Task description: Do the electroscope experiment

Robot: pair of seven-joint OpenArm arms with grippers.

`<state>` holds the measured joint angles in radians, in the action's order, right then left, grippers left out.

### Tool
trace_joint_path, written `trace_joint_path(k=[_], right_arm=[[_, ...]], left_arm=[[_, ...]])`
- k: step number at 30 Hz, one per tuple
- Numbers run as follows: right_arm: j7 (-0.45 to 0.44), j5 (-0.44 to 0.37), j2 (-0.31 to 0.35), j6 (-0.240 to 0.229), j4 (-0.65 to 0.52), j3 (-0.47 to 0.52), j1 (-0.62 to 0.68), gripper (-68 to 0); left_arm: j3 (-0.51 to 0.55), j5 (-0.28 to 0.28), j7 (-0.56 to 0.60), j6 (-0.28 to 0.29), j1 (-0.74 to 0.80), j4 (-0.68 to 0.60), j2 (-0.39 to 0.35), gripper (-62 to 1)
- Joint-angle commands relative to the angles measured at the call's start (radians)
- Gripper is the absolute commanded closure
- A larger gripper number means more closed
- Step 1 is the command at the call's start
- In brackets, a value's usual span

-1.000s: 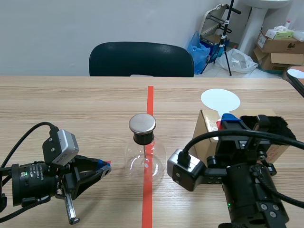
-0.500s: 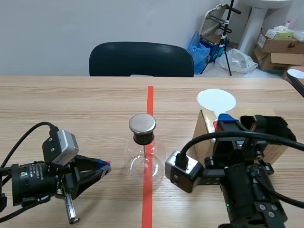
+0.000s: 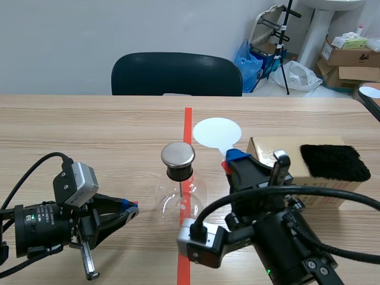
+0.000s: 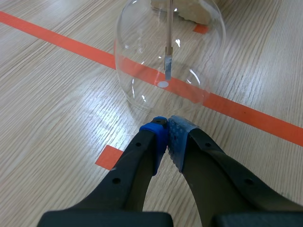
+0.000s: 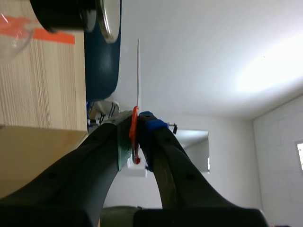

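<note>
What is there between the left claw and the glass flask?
Only bare table; the left wrist view shows the shut left claw just short of the flask.

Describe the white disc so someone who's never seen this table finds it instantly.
Follow the orange-red tape line up the table to the clear glass flask. Just right of it, the right tool holds up the white disc: flat, opaque, off the table.
</note>
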<state>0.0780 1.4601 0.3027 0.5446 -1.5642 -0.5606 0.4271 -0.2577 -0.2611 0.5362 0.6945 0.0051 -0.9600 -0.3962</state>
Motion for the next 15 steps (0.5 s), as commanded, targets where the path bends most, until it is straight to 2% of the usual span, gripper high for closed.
trace_joint_path(k=[1, 10, 15], right_arm=[[-0.021, 0.001, 0.008, 0.011, -0.009, 0.006, -0.011, -1.0], [-0.190, 0.001, 0.008, 0.011, -0.009, 0.006, -0.011, -1.0], [-0.224, 0.001, 0.008, 0.011, -0.009, 0.006, -0.011, -1.0]], left_arm=[[0.003, 0.013, 0.021, 0.002, -0.008, -0.022, 0.002, -3.2], [0.003, 0.013, 0.021, 0.002, -0.008, -0.022, 0.002, -3.2], [0.003, 0.013, 0.021, 0.002, -0.008, -0.022, 0.002, -3.2]])
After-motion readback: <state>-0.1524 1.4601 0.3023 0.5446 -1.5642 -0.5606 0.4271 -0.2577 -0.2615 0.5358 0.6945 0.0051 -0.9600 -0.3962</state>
